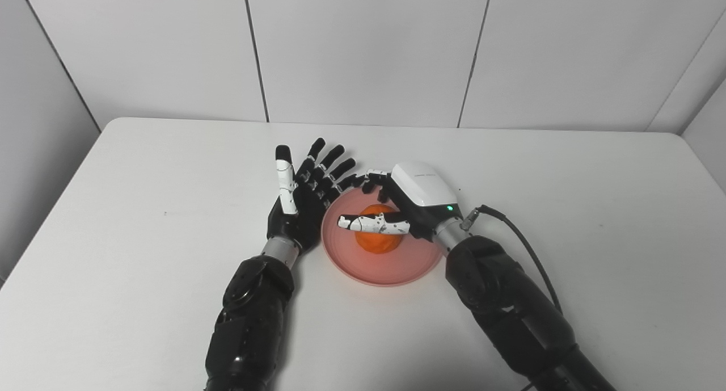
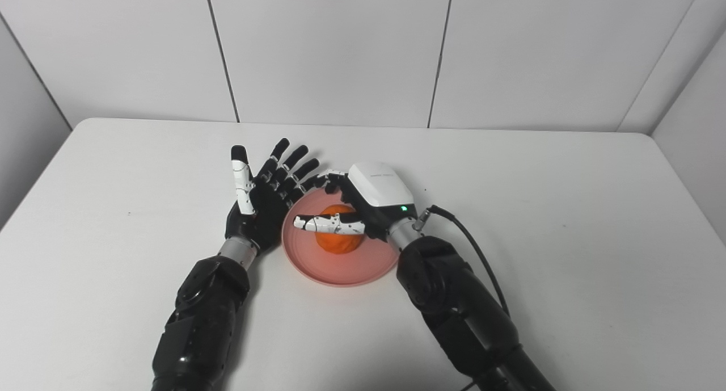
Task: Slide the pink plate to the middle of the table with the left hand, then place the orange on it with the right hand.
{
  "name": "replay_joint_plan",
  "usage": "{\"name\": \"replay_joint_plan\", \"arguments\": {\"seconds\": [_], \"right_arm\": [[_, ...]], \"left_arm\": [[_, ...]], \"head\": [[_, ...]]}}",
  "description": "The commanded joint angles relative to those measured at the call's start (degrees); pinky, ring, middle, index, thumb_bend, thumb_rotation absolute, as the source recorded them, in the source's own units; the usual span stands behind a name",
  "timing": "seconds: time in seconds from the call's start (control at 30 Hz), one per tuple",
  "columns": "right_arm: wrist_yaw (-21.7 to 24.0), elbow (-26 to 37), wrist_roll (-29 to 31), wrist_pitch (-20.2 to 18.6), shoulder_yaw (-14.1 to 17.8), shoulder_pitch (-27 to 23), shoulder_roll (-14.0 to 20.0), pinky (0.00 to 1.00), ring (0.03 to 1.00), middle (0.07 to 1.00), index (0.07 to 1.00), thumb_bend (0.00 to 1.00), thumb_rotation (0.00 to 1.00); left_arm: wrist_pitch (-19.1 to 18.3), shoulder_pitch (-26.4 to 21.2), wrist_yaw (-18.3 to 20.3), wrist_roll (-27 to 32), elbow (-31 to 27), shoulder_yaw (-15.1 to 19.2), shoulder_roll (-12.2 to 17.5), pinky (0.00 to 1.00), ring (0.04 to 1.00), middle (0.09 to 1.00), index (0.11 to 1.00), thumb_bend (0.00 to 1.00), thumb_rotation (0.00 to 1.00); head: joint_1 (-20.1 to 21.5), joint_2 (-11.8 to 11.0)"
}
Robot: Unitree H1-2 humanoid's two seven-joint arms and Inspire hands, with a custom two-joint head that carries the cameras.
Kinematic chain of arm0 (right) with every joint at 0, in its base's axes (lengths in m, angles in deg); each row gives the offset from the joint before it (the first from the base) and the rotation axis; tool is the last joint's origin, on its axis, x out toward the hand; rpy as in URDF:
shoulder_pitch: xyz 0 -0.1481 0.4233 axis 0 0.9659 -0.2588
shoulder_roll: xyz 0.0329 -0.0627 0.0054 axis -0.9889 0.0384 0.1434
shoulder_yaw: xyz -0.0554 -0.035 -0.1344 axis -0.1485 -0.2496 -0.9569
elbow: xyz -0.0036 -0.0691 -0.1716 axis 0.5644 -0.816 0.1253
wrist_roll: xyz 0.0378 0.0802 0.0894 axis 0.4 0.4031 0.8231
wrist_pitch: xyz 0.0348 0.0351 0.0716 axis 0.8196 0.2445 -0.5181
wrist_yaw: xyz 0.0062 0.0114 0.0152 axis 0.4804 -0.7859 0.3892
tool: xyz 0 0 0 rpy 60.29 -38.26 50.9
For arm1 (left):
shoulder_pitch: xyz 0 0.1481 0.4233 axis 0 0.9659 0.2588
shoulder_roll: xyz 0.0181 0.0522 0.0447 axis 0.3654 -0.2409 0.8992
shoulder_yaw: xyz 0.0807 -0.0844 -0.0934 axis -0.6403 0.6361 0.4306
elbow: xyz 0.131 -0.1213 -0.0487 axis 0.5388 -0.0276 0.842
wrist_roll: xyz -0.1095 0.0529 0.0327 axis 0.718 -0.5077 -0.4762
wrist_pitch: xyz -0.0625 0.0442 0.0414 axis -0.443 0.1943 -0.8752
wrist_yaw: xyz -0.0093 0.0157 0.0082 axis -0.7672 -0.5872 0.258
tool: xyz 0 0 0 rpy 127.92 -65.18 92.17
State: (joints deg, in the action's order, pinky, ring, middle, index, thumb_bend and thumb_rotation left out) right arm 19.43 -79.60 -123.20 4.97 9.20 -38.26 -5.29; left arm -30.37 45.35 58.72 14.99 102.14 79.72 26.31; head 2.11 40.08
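Observation:
The pink plate point(image 1: 400, 269) lies near the middle of the white table point(image 1: 142, 209). On its centre rests the orange point(image 1: 376, 242). My right hand point(image 1: 409, 205) hovers over the orange from the right: its white thumb stretches straight across the fruit's front and its fingers reach past the far side, loosely spread and not clamped on it. My left hand point(image 1: 303, 201) stands open on edge against the plate's left rim, palm facing the plate, fingers fanned toward the back. The top of the orange is partly hidden by the right thumb.
The table's far edge meets a white panelled wall point(image 1: 363, 50). A black cable point(image 1: 524, 243) loops from the right wrist over the table on the right. Bare tabletop extends to the left and right of both arms.

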Motion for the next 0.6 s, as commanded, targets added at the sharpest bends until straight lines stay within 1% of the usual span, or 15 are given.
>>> {"name": "replay_joint_plan", "arguments": {"seconds": [0.0, 0.1, 0.17, 0.2, 0.27, 0.33, 0.37, 0.4, 0.43, 0.5, 0.57], "right_arm": [[-2.5, 3.7, 2.3, 0.9, 3.4, -2.1, -0.8, 0.44, 0.557, 0.659, 0.695, 0.82, 1.00], [-4.8, 4.4, 5.2, 1.7, 7.4, -2.0, -1.5, 0.45, 0.570, 0.660, 0.700, 0.82, 1.00], [-6.3, 4.1, 8.6, 3.0, 10.3, -1.9, -2.3, 0.58, 0.692, 0.711, 0.709, 0.84, 1.00], [-7.2, 3.7, 10.4, 3.6, 11.6, -1.8, -2.7, 0.64, 0.718, 0.719, 0.709, 0.85, 1.00], [-8.6, 3.4, 12.5, 4.3, 13.4, -1.5, -3.4, 0.68, 0.750, 0.743, 0.701, 0.88, 1.00], [-9.8, 3.3, 15.5, 3.9, 15.8, -1.0, -4.6, 0.74, 0.762, 0.730, 0.722, 0.90, 1.00], [-10.6, 2.8, 17.4, 4.9, 16.9, -0.6, -5.2, 0.74, 0.762, 0.729, 0.724, 0.91, 1.00], [-11.3, 2.0, 19.5, 6.3, 18.0, -0.3, -5.7, 0.76, 0.770, 0.735, 0.740, 0.88, 1.00], [-11.9, 1.0, 21.4, 7.7, 18.9, 0.0, -6.0, 0.72, 0.754, 0.738, 0.749, 0.87, 1.00], [-12.5, -1.2, 26.0, 10.9, 21.1, 0.6, -7.1, 0.68, 0.750, 0.764, 0.767, 0.85, 1.00], [-13.3, -2.9, 29.3, 13.0, 23.0, 1.1, -8.1, 0.65, 0.754, 0.786, 0.774, 0.83, 1.00]], "left_arm": [[-3.2, 2.9, -2.9, -1.6, 2.2, 0.1, -0.4, 0.77, 0.854, 0.867, 1.000, 0.97, 0.94], [-1.7, 3.0, -3.8, -2.3, 1.8, 0.3, -0.7, 0.78, 0.880, 0.880, 1.000, 0.97, 0.92], [-0.3, 2.8, -4.3, -2.7, 1.8, 0.7, -1.0, 0.80, 0.895, 0.891, 0.993, 0.99, 0.90], [0.1, 2.7, -4.7, -2.8, 1.7, 1.0, -1.2, 0.80, 0.896, 0.894, 0.987, 0.99, 0.89], [0.7, 2.4, -5.2, -3.0, 1.4, 1.4, -1.4, 0.82, 0.892, 0.891, 0.972, 0.99, 0.88], [2.8, 1.9, -5.2, -3.8, 1.9, 1.6, -1.3, 0.86, 0.904, 0.906, 0.979, 0.98, 0.88], [4.4, 1.5, -5.2, -4.4, 2.3, 1.7, -1.1, 0.86, 0.905, 0.907, 0.980, 0.98, 0.88], [5.9, 1.2, -5.4, -5.0, 2.6, 1.8, -1.0, 0.88, 0.911, 0.914, 0.975, 0.99, 0.88], [7.7, 0.8, -6.0, -6.2, 3.0, 1.7, -0.9, 0.90, 0.919, 0.921, 0.969, 0.99, 0.88], [11.8, 0.3, -7.5, -9.1, 3.9, 1.6, -0.6, 0.91, 0.925, 0.929, 0.955, 0.98, 0.89], [14.9, -0.1, -9.4, -11.7, 4.6, 1.6, -0.5, 0.92, 0.934, 0.938, 0.940, 0.99, 0.89]], "head": [[0.0, 0.2], [0.1, 0.3], [0.0, 0.3], [0.0, 0.3], [0.0, 0.3], [0.0, 0.3], [-0.1, 0.3], [-0.1, 0.3], [-0.1, 0.3], [-0.1, 0.3], [-0.2, 0.2]]}}
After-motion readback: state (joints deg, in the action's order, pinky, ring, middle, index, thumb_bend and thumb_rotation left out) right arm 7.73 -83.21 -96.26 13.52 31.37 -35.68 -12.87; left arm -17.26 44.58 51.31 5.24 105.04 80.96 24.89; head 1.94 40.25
